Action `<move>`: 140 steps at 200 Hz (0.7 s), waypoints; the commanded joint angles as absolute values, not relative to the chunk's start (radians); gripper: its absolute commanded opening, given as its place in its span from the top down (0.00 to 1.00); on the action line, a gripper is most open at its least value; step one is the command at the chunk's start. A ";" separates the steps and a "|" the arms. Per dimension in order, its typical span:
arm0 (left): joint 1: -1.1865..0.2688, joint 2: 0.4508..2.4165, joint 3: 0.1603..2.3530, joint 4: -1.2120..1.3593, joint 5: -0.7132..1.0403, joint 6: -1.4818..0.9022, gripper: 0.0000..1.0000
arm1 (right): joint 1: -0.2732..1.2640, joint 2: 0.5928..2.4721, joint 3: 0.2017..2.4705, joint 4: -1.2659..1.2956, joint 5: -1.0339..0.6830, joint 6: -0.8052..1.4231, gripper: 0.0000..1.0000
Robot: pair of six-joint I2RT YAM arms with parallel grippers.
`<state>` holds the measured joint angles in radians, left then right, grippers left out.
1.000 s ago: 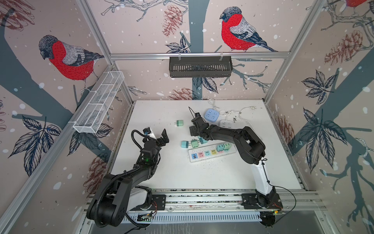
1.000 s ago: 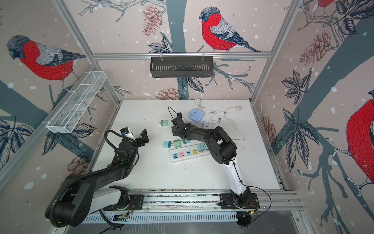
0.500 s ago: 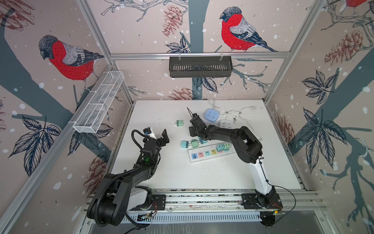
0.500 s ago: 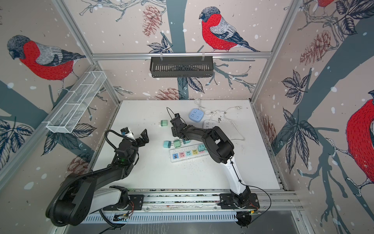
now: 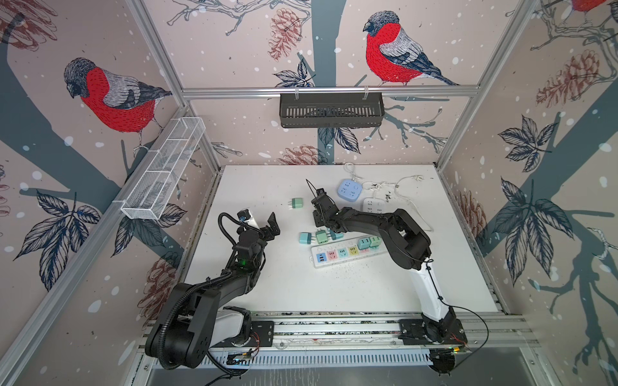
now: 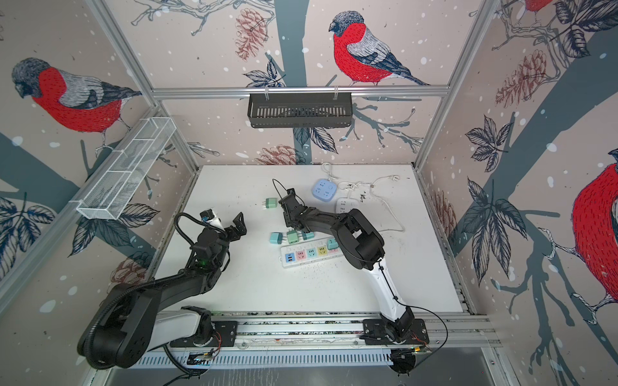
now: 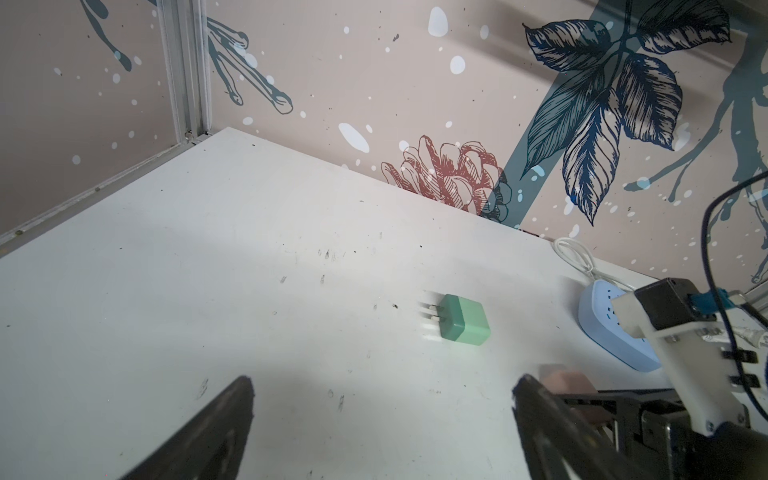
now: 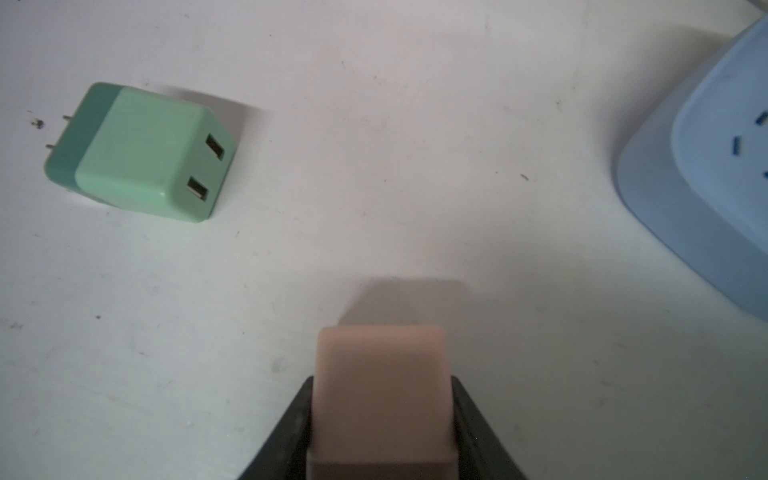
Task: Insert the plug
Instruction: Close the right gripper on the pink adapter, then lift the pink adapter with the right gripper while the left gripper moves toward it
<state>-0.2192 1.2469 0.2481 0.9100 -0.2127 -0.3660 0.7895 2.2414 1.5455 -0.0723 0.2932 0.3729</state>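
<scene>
The jaws of the right gripper [image 8: 381,388] are pressing together on a pink plug [image 8: 380,361], one black finger against each of its sides. They are holding it low over the bench [image 5: 284,284] around the middle, somewhat toward the far edge; whether it is touching the surface I cannot tell. The jaws of the left gripper [image 7: 384,415] are standing wide apart with nothing between them, hanging over the left half of the bench, well apart from the pink plug. A green plug [image 8: 141,153] is lying on its side near the held one, toward the left edge, with its prongs pointing that way. A blue socket block [image 5: 348,189] is sitting on the other side, nearer the far edge. Closer to the front, a long white power strip [image 5: 344,255] is lying aslant with two plugs [image 5: 364,243] standing in its right end, while three more plugs [image 5: 320,236] are lying in a row just beside its far side.
</scene>
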 commanded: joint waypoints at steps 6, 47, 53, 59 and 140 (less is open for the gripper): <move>-0.217 1.261 0.295 0.890 -0.255 -0.376 0.03 | 0.784 2.173 1.511 -0.021 0.334 0.317 0.65; -0.219 1.281 0.381 0.768 -0.236 -0.458 0.03 | 0.724 1.956 1.320 0.118 0.339 0.287 0.70; -0.219 1.286 0.403 0.731 -0.218 -0.457 0.03 | 0.711 1.916 1.286 0.141 0.346 0.283 0.71; -0.220 1.291 0.425 0.701 -0.202 -0.455 0.03 | 0.699 1.875 1.249 0.167 0.357 0.281 0.72; -0.302 1.062 0.420 0.626 -0.146 -0.563 0.03 | 0.592 1.390 0.719 0.578 0.419 0.203 0.76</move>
<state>-0.2577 1.1099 0.4240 0.6163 -0.2276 -0.5488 0.5964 1.4731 0.8211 0.3748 0.3866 0.2584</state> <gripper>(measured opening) 0.970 0.448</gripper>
